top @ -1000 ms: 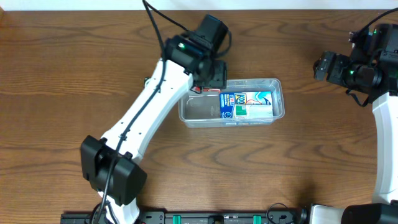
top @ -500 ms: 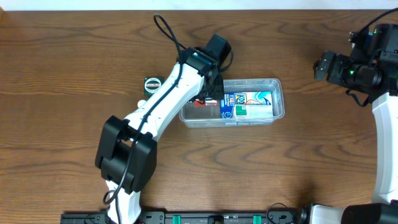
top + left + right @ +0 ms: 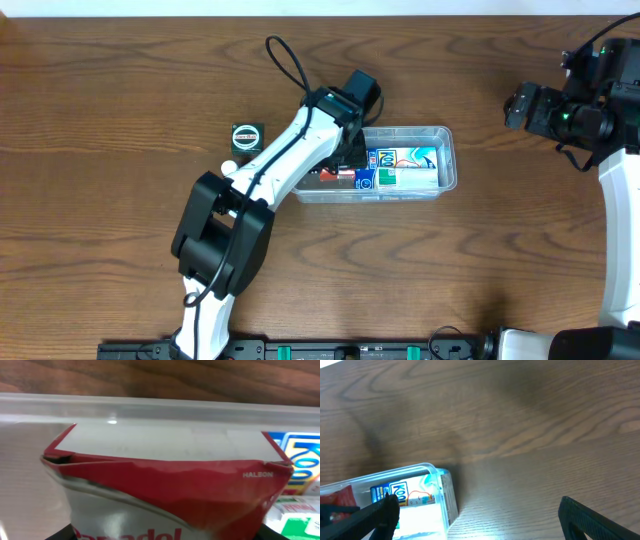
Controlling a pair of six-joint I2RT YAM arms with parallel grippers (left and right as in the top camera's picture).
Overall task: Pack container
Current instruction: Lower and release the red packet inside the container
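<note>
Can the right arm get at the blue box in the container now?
Probably yes: the right gripper is open, and the blue box lies uncovered at the container's end nearest it; the left gripper hangs over the other end.

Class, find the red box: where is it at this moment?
In the overhead view the red box is in the left end of the container, between the open fingers of the left gripper, just left of the blue-and-green carton.
</note>
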